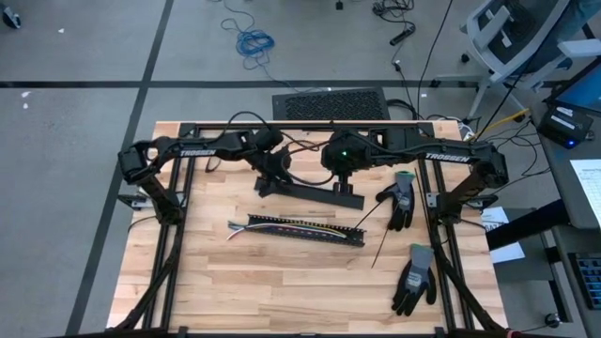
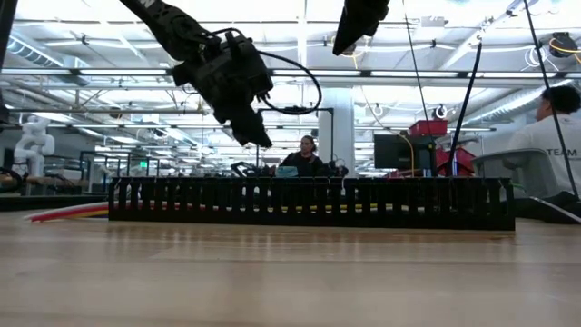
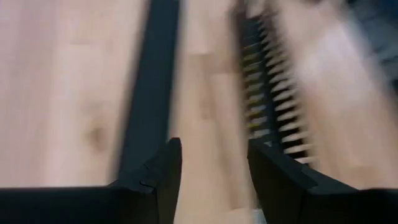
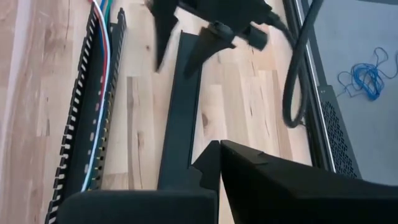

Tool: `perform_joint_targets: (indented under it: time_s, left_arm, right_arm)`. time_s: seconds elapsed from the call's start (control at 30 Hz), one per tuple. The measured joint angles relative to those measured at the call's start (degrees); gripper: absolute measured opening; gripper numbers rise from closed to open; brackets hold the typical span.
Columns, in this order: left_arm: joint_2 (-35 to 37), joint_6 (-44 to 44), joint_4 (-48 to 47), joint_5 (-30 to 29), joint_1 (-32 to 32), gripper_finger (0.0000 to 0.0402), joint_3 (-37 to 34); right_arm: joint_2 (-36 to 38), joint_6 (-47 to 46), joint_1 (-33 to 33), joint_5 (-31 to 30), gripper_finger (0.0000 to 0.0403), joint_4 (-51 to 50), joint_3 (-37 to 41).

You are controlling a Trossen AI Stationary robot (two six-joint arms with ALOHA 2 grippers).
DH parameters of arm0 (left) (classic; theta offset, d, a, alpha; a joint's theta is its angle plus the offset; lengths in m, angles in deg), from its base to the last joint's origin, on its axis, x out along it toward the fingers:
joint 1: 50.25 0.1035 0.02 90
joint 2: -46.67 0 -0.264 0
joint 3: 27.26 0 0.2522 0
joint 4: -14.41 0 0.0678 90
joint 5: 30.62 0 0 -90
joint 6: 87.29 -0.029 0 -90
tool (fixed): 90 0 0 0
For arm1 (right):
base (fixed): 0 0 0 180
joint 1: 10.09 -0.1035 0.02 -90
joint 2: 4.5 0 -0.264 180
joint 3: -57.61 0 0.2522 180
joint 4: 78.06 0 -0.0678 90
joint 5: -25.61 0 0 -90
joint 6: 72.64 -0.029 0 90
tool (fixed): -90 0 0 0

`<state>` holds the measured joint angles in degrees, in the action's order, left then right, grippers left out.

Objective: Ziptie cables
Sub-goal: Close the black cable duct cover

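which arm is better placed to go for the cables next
Left, probably. The left gripper is open and hangs just behind the cables in their slotted duct. The right gripper is shut, nearer the duct's far end.

A slotted black cable duct lies across the middle of a wooden table, with a flat black cover strip beside it. Two grey-and-black work gloves rest near the table's right edge. A coiled blue cord lies on the floor beyond.

The cables lie inside a slotted black duct on the wooden table.
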<state>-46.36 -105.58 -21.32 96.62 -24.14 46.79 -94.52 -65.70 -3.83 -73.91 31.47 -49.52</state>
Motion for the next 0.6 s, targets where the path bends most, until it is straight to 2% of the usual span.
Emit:
perform_joint_targets:
  time_s: [0.1, 0.17, 0.37, 0.6]
  left_arm:
    - [-0.40, -2.89, -0.87, -13.77, -0.51, 0.0173, 0.00]
    - [-1.49, -3.93, -2.30, -18.78, -0.45, 0.0173, 0.04]
    - [-7.55, -5.06, -9.06, -20.78, -0.30, 0.0173, 0.02]
    - [-13.66, -4.38, -6.20, -25.46, -0.96, 0.0161, 0.30]
  right_arm:
    - [0.00, 0.00, 0.00, 0.02, 0.0000, -0.07, 0.00]
    - [0.00, 0.00, 0.04, 0.02, 0.0000, -0.08, 0.00]
    - [0.00, 0.00, 0.11, 0.00, 0.0000, -0.11, 0.00]
    - [0.00, -0.73, 0.11, 0.00, 0.0000, -0.18, 0.00]
